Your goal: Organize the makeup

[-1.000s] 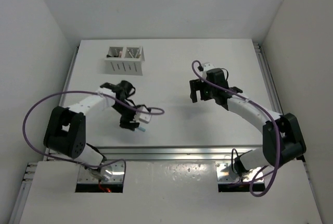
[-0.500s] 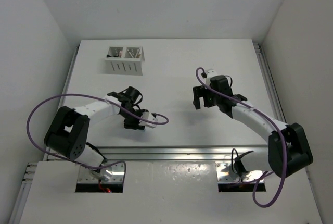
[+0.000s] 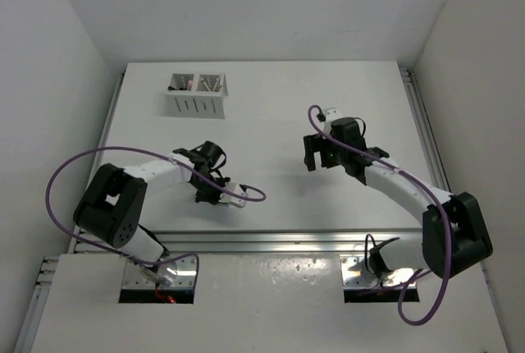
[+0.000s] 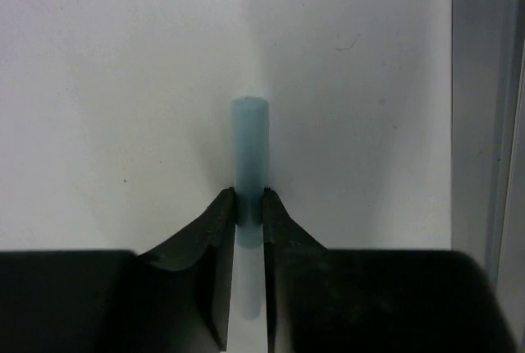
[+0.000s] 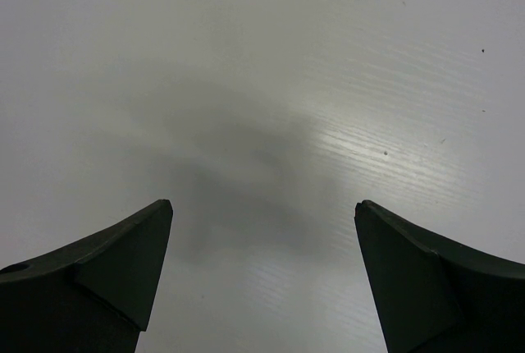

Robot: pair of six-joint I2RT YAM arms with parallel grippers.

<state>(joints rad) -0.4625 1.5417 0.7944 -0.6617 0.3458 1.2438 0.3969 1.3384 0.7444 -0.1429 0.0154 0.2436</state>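
Note:
A pale blue makeup stick (image 4: 249,144) lies on the white table, pointing away from the left wrist camera. My left gripper (image 4: 249,199) is shut on its near part, with both black fingers pressed against its sides. In the top view this gripper (image 3: 208,197) sits low over the table near the front edge and hides the stick. My right gripper (image 3: 314,153) hovers over bare table at centre right, open, with nothing between its fingers (image 5: 123,254). More makeup (image 3: 189,84) stands in the white slotted box (image 3: 197,105) at the back left.
A metal rail (image 3: 271,238) runs along the table's front edge, just in front of the left gripper, and it shows at the right of the left wrist view (image 4: 484,123). White walls enclose the table on three sides.
My left gripper has dropped to the table and shut on the pale blue stick. The right arm shifted slightly to the right a second ago and has barely moved since.

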